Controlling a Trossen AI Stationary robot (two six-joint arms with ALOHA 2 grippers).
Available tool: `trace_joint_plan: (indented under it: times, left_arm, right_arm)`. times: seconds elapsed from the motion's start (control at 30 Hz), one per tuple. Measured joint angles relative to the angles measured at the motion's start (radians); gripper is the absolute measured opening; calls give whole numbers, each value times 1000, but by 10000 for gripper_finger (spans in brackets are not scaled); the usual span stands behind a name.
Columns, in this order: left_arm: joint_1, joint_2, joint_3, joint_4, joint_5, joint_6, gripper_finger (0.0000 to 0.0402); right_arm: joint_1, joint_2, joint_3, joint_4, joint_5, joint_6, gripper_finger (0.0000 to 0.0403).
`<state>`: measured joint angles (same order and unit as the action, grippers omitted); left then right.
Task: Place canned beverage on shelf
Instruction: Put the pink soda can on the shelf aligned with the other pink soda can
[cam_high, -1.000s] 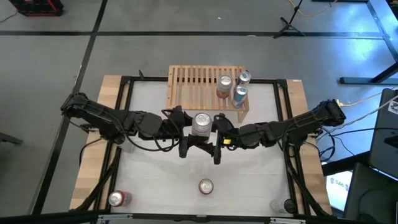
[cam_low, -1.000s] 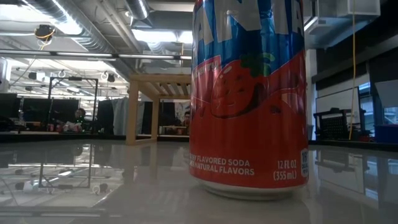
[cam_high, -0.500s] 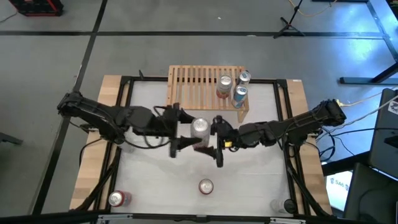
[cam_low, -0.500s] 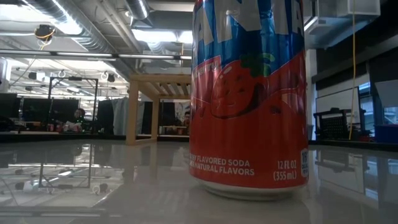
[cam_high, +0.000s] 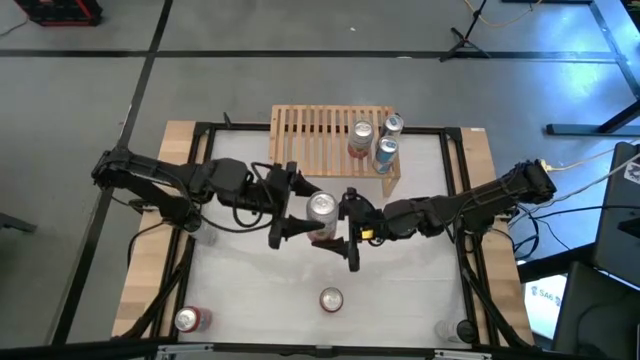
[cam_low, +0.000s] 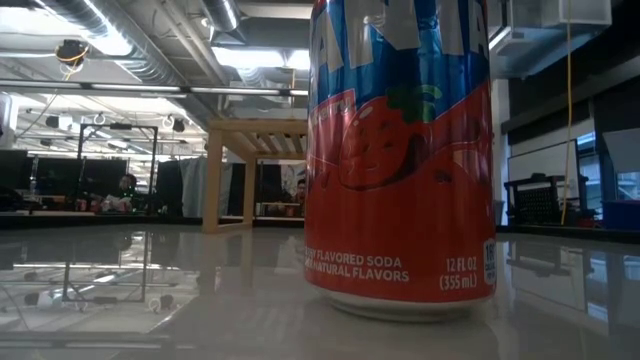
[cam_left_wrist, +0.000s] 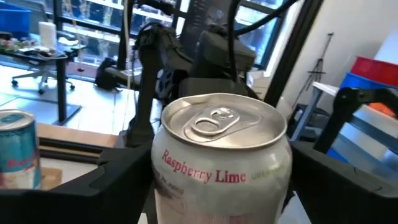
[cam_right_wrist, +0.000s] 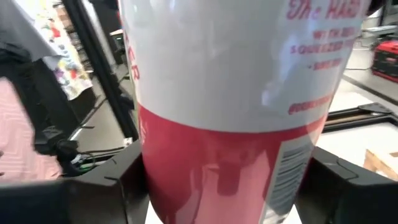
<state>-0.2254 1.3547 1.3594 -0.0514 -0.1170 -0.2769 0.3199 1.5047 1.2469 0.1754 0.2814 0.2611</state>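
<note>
can: the white-and-red raspberry lime can (cam_high: 321, 208) sits at the middle of the high view, just below the shelf (cam_high: 310, 138) and between both claws.
right claw: the right gripper (cam_high: 350, 228) pinches the can's body; in the right wrist view a finger (cam_right_wrist: 109, 186) lies against each side of the red lower half (cam_right_wrist: 224, 168).
left claw: the left gripper (cam_high: 285, 208) stands spread at the can's left side; its fingers flank the can (cam_left_wrist: 221, 162) in the left wrist view, and I cannot tell whether they touch it.
handling: judged a stiff, thin-walled cylinder with smooth, slippery sides; heavy if full, easily dented. Best held on opposite sides at mid-height, kept upright.
shelf: 3 cans (cam_high: 372, 141) already stand at its right end; the slats to the left are bare.
high view only: both arms, the whole shelf, 2 spare cans at lower centre (cam_high: 331, 299) and lower left (cam_high: 186, 319).
left wrist only: the pull-tab lid close up and the Raspberry Lime wording.
low view only: a strawberry soda can (cam_low: 400, 160) fills the frame, with the shelf's leg (cam_low: 215, 180) far behind; neither claw shows.
</note>
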Motion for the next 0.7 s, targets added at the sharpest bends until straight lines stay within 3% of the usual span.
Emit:
trace_joint_plan:
  times: [0.23,0.43,0.6,0.7]
  left_arm:
    - [2,25,0,17,-5,4,338]
    - [23,28,-1,20,9,0,271]
    - [45,27,-5,1,15,21,268]
    - [60,25,-5,1,17,25,268]
  right_arm:
    - [-6,2,0,15,28,-7,275]
    - [-12,2,2,14,20,-6,276]
    - [-13,-37,3,-23,-12,3,372]
    - [10,-117,7,-118,-16,16,377]
